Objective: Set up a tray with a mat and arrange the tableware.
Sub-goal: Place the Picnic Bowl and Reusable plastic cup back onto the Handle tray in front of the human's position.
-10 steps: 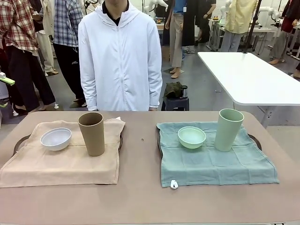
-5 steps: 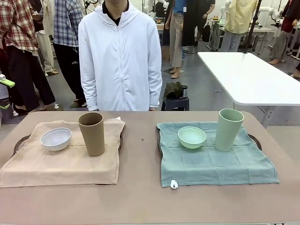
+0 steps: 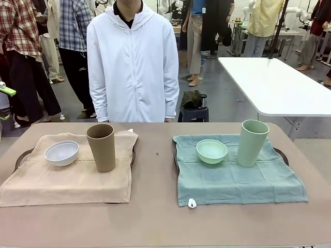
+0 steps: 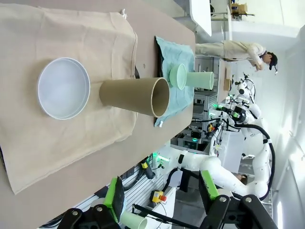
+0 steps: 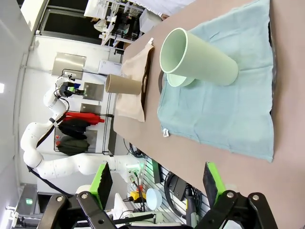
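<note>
Two dark trays carry mats. On the left tray point(image 3: 20, 157) lies a tan mat point(image 3: 67, 181) with a white bowl point(image 3: 61, 152) and a brown tumbler point(image 3: 101, 147) upright on it. A green mat point(image 3: 238, 181) covers the right tray point(image 3: 281, 154), holding a mint bowl point(image 3: 211, 151) and a mint tumbler point(image 3: 252, 142). My left gripper point(image 4: 162, 191) hangs open and empty, well back from the white bowl point(image 4: 63, 88) and brown tumbler point(image 4: 136, 95). Open and empty too, my right gripper point(image 5: 158, 181) is held off from the mint tumbler point(image 5: 200, 59) and green mat point(image 5: 228, 109).
A person in a white jacket point(image 3: 132, 62) stands at the table's far edge, hands out of sight. A bare strip of table point(image 3: 155, 175) runs between the two trays. A white table point(image 3: 274, 82) stands beyond on the right, with other people farther back.
</note>
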Motion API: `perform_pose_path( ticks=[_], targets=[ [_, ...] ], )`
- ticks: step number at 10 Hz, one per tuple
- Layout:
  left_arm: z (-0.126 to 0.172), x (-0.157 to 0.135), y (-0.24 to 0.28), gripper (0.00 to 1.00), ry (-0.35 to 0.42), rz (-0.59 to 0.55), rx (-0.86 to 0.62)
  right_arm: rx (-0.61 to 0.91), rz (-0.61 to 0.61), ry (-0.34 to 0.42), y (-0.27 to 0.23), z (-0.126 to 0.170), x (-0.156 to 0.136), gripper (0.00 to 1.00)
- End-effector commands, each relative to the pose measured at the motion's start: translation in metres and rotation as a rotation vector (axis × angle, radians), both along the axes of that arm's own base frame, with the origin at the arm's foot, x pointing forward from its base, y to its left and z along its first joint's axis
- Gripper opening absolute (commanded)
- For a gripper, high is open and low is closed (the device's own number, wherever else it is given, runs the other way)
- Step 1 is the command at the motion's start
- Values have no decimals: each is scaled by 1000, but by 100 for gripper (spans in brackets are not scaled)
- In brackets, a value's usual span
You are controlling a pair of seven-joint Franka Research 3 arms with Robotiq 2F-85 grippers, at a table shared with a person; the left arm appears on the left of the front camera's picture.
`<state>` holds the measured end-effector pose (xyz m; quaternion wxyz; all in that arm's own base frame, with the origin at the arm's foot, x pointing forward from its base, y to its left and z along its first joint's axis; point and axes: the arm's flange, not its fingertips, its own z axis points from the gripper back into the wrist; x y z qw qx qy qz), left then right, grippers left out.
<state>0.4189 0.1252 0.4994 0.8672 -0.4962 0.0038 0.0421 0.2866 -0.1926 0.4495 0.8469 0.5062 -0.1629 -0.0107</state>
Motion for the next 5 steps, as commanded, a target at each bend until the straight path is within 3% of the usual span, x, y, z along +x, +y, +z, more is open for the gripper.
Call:
perform_pose_path(
  ticks=[1,5],
  targets=[
    [2,1,0,84,8,21,-2,12,4,-14,0,0,1,100],
    [2,1,0,84,8,21,-2,12,4,-14,0,0,1,100]
  ],
)
